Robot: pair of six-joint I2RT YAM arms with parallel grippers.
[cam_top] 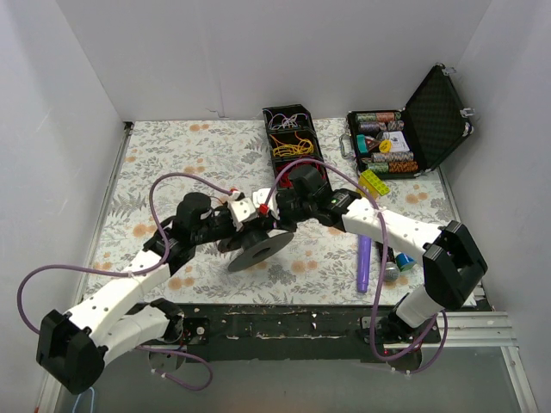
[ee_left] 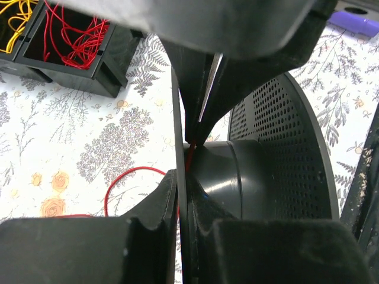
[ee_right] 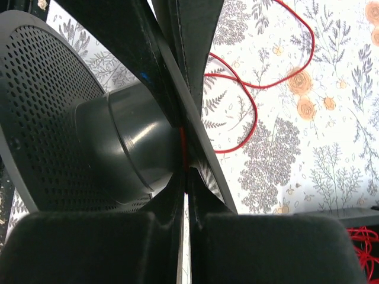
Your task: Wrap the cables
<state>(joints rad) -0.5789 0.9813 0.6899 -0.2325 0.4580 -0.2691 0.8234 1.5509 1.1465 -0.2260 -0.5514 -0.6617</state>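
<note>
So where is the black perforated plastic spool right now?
Top view, mid-table: the black perforated plastic spool is pinched in the left gripper, nearer than the black divided wire box.

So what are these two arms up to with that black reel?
The left arm is holding one black reel. The left gripper pinches its thin side disc and the right gripper pinches a red wire. The wire reaches the reel's core, but most of it lies loose on the flowered table, so hardly any of it looks wound on yet.
</note>
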